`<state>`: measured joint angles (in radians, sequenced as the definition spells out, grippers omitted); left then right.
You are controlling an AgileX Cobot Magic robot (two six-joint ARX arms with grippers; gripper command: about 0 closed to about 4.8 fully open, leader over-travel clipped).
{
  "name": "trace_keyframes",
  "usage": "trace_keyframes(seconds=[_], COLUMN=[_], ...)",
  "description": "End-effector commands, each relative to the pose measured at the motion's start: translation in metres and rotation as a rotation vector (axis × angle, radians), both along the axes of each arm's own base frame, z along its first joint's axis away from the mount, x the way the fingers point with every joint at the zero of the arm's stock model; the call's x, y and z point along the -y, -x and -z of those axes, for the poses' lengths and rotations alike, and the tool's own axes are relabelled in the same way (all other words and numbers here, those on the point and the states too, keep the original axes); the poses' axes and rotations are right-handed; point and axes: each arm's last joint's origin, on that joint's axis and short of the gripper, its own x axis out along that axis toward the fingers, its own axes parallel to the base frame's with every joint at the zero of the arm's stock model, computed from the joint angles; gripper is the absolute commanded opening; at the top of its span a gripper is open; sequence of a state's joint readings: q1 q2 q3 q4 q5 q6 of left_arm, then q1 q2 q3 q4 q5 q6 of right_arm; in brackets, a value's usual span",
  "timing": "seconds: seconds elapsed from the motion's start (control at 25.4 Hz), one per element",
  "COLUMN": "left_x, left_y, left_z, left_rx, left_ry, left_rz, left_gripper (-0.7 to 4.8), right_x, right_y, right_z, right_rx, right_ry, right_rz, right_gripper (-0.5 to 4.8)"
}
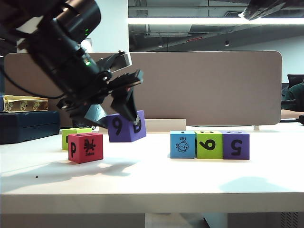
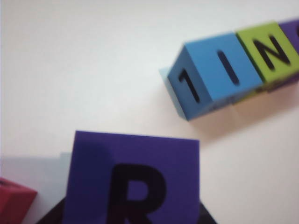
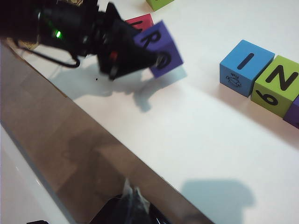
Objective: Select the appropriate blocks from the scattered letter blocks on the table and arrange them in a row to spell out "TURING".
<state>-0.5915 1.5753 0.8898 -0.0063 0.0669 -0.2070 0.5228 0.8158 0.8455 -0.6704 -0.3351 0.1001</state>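
The left gripper [image 1: 124, 97] is clenched on the purple R block [image 1: 126, 127] and holds it in the air above the table [image 1: 152, 183], tilted, with one finger [image 1: 126, 102] pressed down its side. The landmark here is the blue I block [image 1: 183, 144], which begins a touching row: the green N block [image 1: 209, 145] is next to it, and a second purple block [image 1: 236, 145] closes the row.

The R block hangs well apart from the I block, on the side away from the N block. The red block [image 1: 85, 147] and another green block [image 1: 73, 135] rest still farther from the I block on that same side, untouched.

The step in hand, I judge, is to carry R over and set it just beside the I block. To do this well, the cube should first be made level, because now it is tilted and one edge would meet the table first. The R face should stay upward and read the same way as I and N. It is better to lower it a little apart from the I block and then close the gap gently, so the row is not pushed.

The left arm reaches down at a slant from the upper side, wrist bent toward the table. The right gripper [image 3: 133, 207] hangs high above the table near the divider [image 3: 70, 140]; its jaws are together.
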Motion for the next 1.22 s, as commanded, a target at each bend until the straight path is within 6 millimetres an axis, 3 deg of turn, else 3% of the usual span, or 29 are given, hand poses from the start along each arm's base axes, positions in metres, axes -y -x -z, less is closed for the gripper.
trace_keyframes(seconds=[0.04,0.39,0.79,1.22], left_x=[0.008,0.024,0.037,0.045], left_y=[-0.013,-0.038,-0.055,-0.057], left_z=[-0.008,-0.018,0.009,0.024], left_rx=[-0.033,-0.052,-0.100,-0.131], left_ry=[-0.006,0.028,0.045,0.037], left_rz=[-0.047,-0.133,-0.194,-0.205], left_gripper=[2.64,2.64,2.64,2.64], right_x=[0.000,0.003,0.003,0.003], right_y=[0.000,0.002,0.002,0.001], right_z=[-0.002,0.002,0.002,0.002], right_rx=[0.006,-0.023,-0.023,-0.016], right_ry=[-0.004,0.049,0.050,0.062], right_rz=[0.001,0.042,0.042,0.060], right_gripper=[-0.01,-0.01,-0.02,-0.01])
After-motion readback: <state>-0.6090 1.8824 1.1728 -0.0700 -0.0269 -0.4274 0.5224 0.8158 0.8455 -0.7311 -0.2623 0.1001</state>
